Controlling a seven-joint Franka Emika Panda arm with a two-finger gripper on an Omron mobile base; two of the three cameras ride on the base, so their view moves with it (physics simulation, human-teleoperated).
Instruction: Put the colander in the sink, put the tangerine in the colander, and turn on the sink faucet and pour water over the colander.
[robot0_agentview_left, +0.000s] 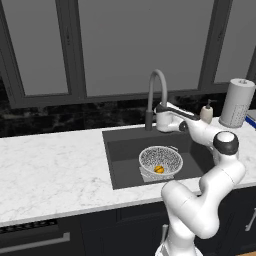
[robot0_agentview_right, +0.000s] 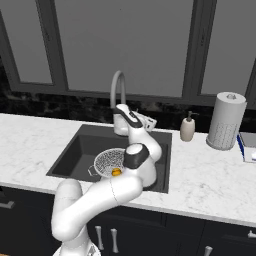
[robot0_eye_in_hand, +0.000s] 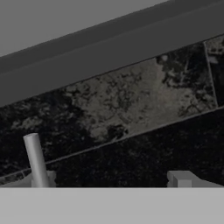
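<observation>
The colander (robot0_agentview_left: 160, 160) sits down in the sink (robot0_agentview_left: 125, 165), near the middle of the basin, and the tangerine (robot0_agentview_left: 159, 169) lies inside it, a small orange spot against the mesh. From the right base view the same picture: colander (robot0_agentview_right: 110, 162) in the sink (robot0_agentview_right: 75, 152), tangerine (robot0_agentview_right: 116, 172) in the bowl. The arm reaches over the basin to the back edge, and the tool (robot0_agentview_left: 159, 121) is up beside the sink faucet (robot0_agentview_left: 156, 92), low on its stem. Its jaws are spread wide, gripping nothing. In the hand view a grey rod (robot0_eye_in_hand: 36, 159) stands at the lower left, probably the faucet's lever handle, though the angle is poor. On the surface (robot0_agentview_left: 50, 170) to the right stand a soap dispenser (robot0_agentview_right: 188, 127) and a paper towel roll (robot0_agentview_right: 226, 121).
</observation>
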